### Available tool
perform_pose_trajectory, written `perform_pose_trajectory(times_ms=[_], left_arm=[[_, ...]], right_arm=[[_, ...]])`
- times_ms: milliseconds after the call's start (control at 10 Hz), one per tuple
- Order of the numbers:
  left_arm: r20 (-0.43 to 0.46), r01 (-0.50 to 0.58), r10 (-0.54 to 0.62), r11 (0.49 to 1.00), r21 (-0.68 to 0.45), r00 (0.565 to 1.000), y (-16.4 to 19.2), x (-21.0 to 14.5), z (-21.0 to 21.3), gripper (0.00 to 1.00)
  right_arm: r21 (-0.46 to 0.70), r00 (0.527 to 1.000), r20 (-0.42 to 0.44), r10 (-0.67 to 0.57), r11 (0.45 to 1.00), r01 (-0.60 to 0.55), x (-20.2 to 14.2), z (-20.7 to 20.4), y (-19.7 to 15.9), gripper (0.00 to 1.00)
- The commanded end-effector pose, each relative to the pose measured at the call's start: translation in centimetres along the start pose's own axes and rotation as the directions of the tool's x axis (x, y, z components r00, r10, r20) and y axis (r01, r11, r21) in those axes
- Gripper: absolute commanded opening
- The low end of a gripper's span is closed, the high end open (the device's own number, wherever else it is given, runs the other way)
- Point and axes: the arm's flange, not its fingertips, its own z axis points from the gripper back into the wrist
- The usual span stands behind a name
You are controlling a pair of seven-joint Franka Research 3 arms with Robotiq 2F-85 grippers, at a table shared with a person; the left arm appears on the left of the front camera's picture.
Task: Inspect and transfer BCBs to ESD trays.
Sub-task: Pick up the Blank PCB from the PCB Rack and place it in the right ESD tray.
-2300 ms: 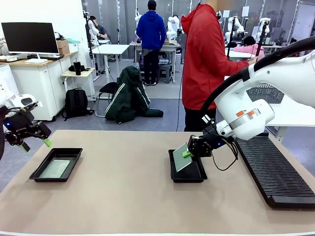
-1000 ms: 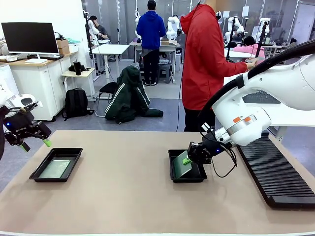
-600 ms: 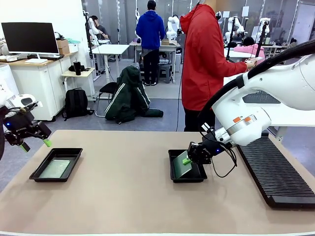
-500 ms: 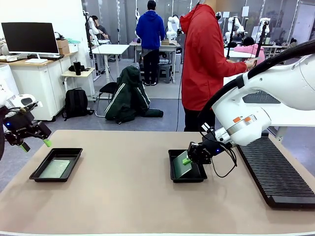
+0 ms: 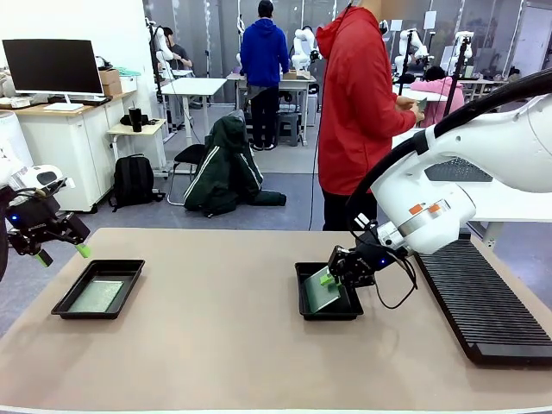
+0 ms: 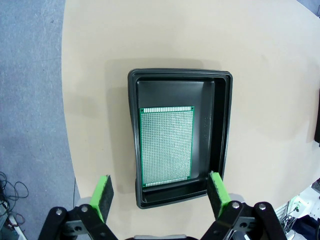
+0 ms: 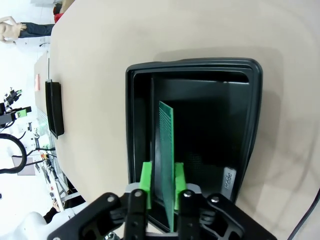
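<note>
At the middle right of the table, a black ESD tray (image 5: 332, 316) holds a green BCB (image 5: 321, 293) that leans steeply on its lower edge. My right gripper (image 5: 326, 278) sits at the board's upper edge. In the right wrist view the BCB (image 7: 166, 150) is edge-on inside the tray (image 7: 255, 100), between the pads of the right gripper (image 7: 162, 170), which are slightly parted with a thin dark gap on one side. My left gripper (image 5: 63, 254) hovers open above the left ESD tray (image 5: 65, 304). A second BCB (image 6: 166, 147) lies flat in that tray (image 6: 223, 125), below the left gripper (image 6: 160, 192).
A long black ribbed rack (image 5: 479, 302) lies along the table's right side, close to the right arm. A person in a red hooded top (image 5: 358, 112) stands at the far edge, turned to the right. Bare tabletop (image 5: 216, 336) stretches between the two trays.
The right gripper lowered the tilted board into the tray, and its pads have now eased apart around it. The person's hands shifted. The left arm stayed still.
</note>
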Motion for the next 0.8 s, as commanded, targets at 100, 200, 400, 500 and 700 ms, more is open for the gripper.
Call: perform_pose_trajectory(times_ms=[100,200,400,500,700], left_arm=[[0.01,0.001,-0.001,1.0,-0.003,1.0,0.1,0.0,-0.1,1.0],[0.01,0.001,-0.001,1.0,-0.003,1.0,0.1,0.0,-0.1,1.0],[0.01,0.001,-0.001,1.0,-0.003,1.0,0.1,0.0,-0.1,1.0],[0.01,0.001,-0.001,1.0,-0.003,1.0,0.1,0.0,-0.1,1.0],[0.01,0.001,-0.001,1.0,-0.003,1.0,0.1,0.0,-0.1,1.0]], right_arm=[[-0.105,1.0,0.0,-0.011,0.994,0.011,-0.6,1.4,2.5,0.57],[-0.145,1.0,-0.007,-0.008,0.989,0.007,-0.5,1.7,3.4,0.59],[-0.231,0.999,-0.027,-0.025,0.973,0.018,-0.2,2.7,5.4,0.78],[-0.307,0.999,-0.01,-0.033,0.951,0.028,0.0,3.5,6.6,0.94],[-0.44,1.0,-0.01,-0.024,0.898,0.017,-0.2,5.0,8.9,1.0]])
